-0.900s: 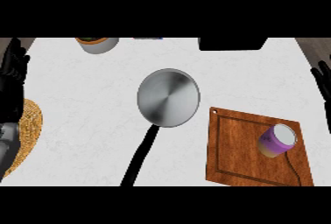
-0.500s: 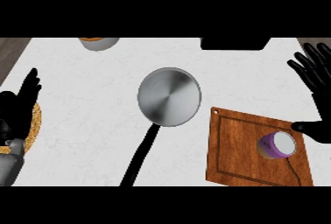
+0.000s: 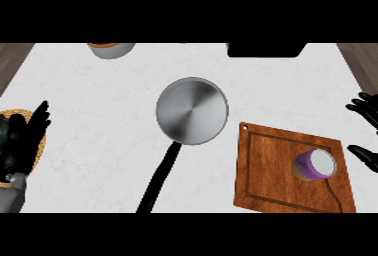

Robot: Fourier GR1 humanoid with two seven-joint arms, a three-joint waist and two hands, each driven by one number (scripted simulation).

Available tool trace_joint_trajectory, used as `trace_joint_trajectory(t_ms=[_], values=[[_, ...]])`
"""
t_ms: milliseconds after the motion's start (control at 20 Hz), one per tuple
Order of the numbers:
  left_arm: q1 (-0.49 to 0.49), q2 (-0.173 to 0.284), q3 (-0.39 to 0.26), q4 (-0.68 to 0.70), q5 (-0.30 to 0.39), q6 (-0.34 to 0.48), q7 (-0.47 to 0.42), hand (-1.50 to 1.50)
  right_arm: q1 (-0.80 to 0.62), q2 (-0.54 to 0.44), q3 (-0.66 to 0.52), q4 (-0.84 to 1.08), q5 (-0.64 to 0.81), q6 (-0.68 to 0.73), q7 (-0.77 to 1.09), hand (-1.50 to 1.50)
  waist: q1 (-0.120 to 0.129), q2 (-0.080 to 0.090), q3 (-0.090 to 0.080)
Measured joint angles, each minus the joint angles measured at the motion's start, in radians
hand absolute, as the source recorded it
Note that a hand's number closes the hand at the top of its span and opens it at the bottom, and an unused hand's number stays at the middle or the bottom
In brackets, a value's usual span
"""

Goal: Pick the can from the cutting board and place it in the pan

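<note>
The can lies on the cutting board, right of the pan; the right robot hand hovers beside it, fingers spread; the left robot hand rests open

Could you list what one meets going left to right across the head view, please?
Left hand → pan → cutting board → can → right hand, open at the right edge.
</note>
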Motion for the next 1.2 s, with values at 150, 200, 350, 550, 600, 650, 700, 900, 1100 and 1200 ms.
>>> trace_joint_trajectory(t_ms=[150,200,350,550,600,650,700,900,1100,1200], values=[[0.006,-0.003,0.006,-0.005,-0.005,-0.007,0.011,0.00,-0.007,-0.069,-0.021,0.031,0.032,0.094,-0.030,-1.50,0.001,-0.002,0.000],[0.012,-0.006,0.008,-0.004,-0.007,-0.006,0.007,0.00,-0.005,-0.097,-0.024,0.012,0.040,0.109,-0.020,-1.50,-0.001,-0.003,0.000],[0.003,-0.015,0.013,0.019,-0.011,-0.009,0.001,0.00,-0.021,-0.191,-0.028,-0.009,0.096,0.142,0.014,-1.50,-0.002,-0.004,-0.002],[-0.003,-0.012,0.016,0.027,-0.011,-0.025,-0.003,0.00,-0.075,-0.322,0.007,-0.045,0.202,0.181,0.087,-1.50,0.007,-0.003,-0.003],[-0.005,-0.015,0.016,0.026,-0.012,-0.024,-0.003,0.00,-0.081,-0.350,0.024,-0.067,0.233,0.189,0.106,-1.50,0.007,-0.004,-0.003],[-0.005,-0.015,0.016,0.020,-0.010,-0.027,0.003,0.00,-0.093,-0.378,0.042,-0.085,0.263,0.199,0.129,-1.50,0.011,-0.004,-0.003],[-0.005,-0.021,0.013,0.025,-0.014,-0.024,-0.003,0.00,-0.106,-0.403,0.056,-0.100,0.287,0.210,0.151,-1.50,0.011,-0.004,-0.003],[-0.021,-0.018,0.014,0.024,-0.024,-0.029,0.012,0.00,-0.165,-0.459,0.143,-0.167,0.381,0.248,0.253,-1.50,0.018,-0.003,-0.003],[-0.027,-0.039,0.004,0.021,-0.040,-0.020,0.024,0.00,-0.225,-0.464,0.240,-0.216,0.482,0.278,0.346,-1.50,0.020,-0.003,-0.003],[-0.024,-0.044,0.016,0.047,-0.040,-0.026,-0.003,0.00,-0.222,-0.449,0.286,-0.246,0.541,0.281,0.370,-1.50,0.014,-0.003,-0.003]])
